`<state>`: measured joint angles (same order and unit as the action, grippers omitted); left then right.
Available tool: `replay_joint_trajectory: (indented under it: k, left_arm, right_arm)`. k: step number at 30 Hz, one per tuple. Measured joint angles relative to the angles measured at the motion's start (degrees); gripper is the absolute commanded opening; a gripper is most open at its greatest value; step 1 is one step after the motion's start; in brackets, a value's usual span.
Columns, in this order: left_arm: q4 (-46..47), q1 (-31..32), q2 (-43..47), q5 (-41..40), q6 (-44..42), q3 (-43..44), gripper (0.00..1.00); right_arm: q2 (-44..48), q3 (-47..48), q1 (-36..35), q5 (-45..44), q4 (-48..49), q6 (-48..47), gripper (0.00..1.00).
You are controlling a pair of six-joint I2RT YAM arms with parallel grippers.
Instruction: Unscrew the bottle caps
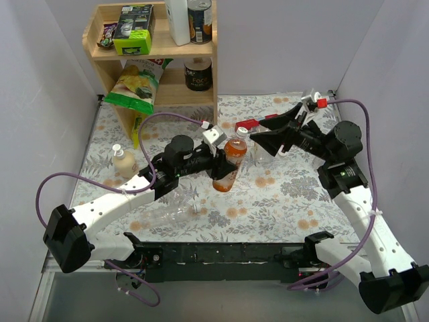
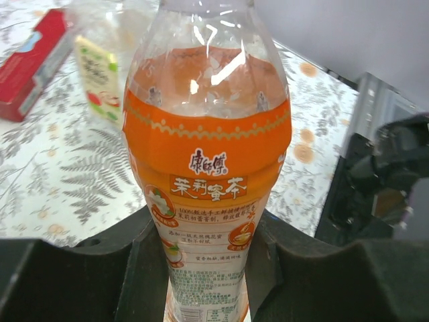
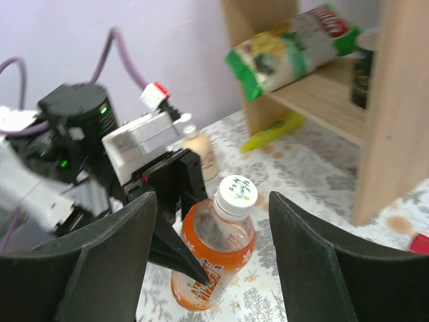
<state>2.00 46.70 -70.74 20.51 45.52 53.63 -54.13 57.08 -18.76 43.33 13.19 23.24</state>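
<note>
My left gripper (image 2: 204, 268) is shut on the lower body of the orange-liquid bottle (image 2: 208, 134) and holds it tilted over the floral table; the top view shows the gripper (image 1: 218, 164) and the bottle (image 1: 226, 173) too. The bottle's white cap with green print (image 3: 236, 193) is on the neck. My right gripper (image 3: 211, 208) is open, and its fingers (image 3: 100, 268) stand wide on both sides of the cap without touching it. In the top view it (image 1: 258, 131) is just right of the bottle. A colourless bottle (image 1: 175, 216) lies near the front. Another (image 2: 100, 47) stands behind the orange one.
A wooden shelf (image 1: 201, 50) at the back holds a chip bag (image 1: 137, 84), dark tins (image 1: 198, 74), a green box and a white container (image 1: 177, 20). A small beige bottle (image 1: 124, 161) stands at the left. A red box (image 2: 30, 67) lies behind the bottles.
</note>
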Motion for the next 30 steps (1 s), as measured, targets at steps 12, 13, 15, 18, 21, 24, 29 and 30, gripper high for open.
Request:
replay_joint_trajectory:
  k: [12, 13, 15, 18, 21, 24, 29, 30]
  left_arm:
    - [-1.7, 0.4, -0.6, -10.5, 0.3, 0.0, 0.3]
    - [-1.7, 0.5, -0.8, -10.8, 0.3, 0.0, 0.3]
    - [-1.8, 0.5, -1.1, -11.4, 0.3, 0.0, 0.3]
    - [-2.1, 0.7, -1.4, -12.2, 0.3, 0.0, 0.3]
    - [-2.1, 0.8, -1.7, -12.6, 0.3, 0.0, 0.3]
    - [-2.4, 1.0, -2.1, -12.7, 0.3, 0.0, 0.3]
    - [-3.3, 1.2, -2.2, -13.1, 0.3, 0.0, 0.3]
    - [-3.4, 1.4, -2.2, -13.1, 0.3, 0.0, 0.3]
  right_arm:
    - [-3.3, 0.5, -9.9, -23.4, -8.9, 2.2, 0.66]
    - [-4.0, 0.5, -10.6, -24.1, -9.3, 2.3, 0.66]
    - [-4.7, 0.5, -11.7, -25.1, -9.8, 2.4, 0.66]
    - [-4.8, 0.5, -12.2, -26.3, -10.0, 2.6, 0.66]
    - [-4.9, 0.6, -12.5, -26.8, -9.9, 3.0, 0.66]
    - [-5.0, 0.6, -12.5, -26.9, -9.7, 3.4, 0.66]
    - [-5.9, 0.7, -12.8, -26.9, -9.5, 4.0, 0.66]
    - [-6.2, 0.8, -12.8, -26.8, -9.3, 4.0, 0.66]
